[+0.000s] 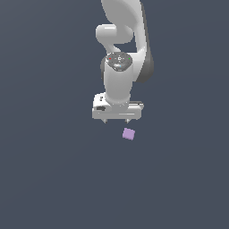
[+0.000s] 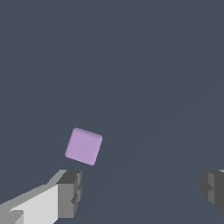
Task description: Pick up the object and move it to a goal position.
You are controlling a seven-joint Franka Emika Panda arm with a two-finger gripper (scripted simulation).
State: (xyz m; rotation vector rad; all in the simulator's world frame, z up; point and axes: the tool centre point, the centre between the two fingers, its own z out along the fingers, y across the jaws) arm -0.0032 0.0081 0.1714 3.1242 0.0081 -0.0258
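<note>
The object is a small lilac cube (image 1: 129, 133) lying on the dark grey floor, turned a little askew. In the wrist view the cube (image 2: 83, 146) sits just beyond one fingertip (image 2: 70, 192), outside the gap between the fingers. My white gripper (image 1: 116, 120) hangs above the floor, pointing down, with the cube slightly toward the exterior view's right of it and nearer the camera. The gripper (image 2: 140, 190) is open wide and holds nothing. No goal marker shows in either view.
The white arm (image 1: 120, 67) rises behind the gripper toward the top of the exterior view. Flat dark grey floor (image 1: 53, 170) surrounds the cube on all sides.
</note>
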